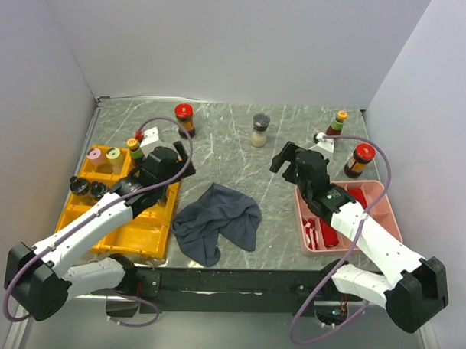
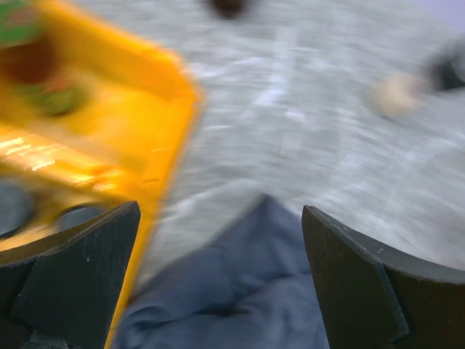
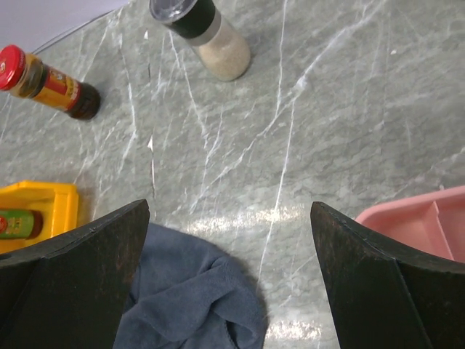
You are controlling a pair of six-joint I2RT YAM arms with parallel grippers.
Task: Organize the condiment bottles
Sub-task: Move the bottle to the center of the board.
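On the marble table stand a red-capped sauce bottle [image 1: 184, 119], a grey-capped spice jar [image 1: 260, 130], an orange-capped bottle [image 1: 336, 123] and a red-capped jar [image 1: 360, 160]. The yellow tray [image 1: 143, 231] holds pink-capped [image 1: 95, 157], pale-green-capped [image 1: 113, 156] and two black-capped jars [image 1: 88, 188], with a small bottle [image 1: 134, 147] at its far edge. My left gripper [image 1: 166, 161] is open and empty over that tray's right rim; its wrist view [image 2: 218, 276] is blurred. My right gripper [image 1: 291, 157] is open and empty; its wrist view [image 3: 229, 269] shows the grey-capped jar [image 3: 203, 33] and the red-capped bottle [image 3: 47, 83] ahead.
A dark grey cloth [image 1: 216, 222] lies crumpled at the middle front, under both grippers' views [image 2: 240, 291] [image 3: 189, 298]. The pink tray [image 1: 385, 197] at the right holds a red bottle [image 1: 330, 233]. White walls close the table at the back and sides.
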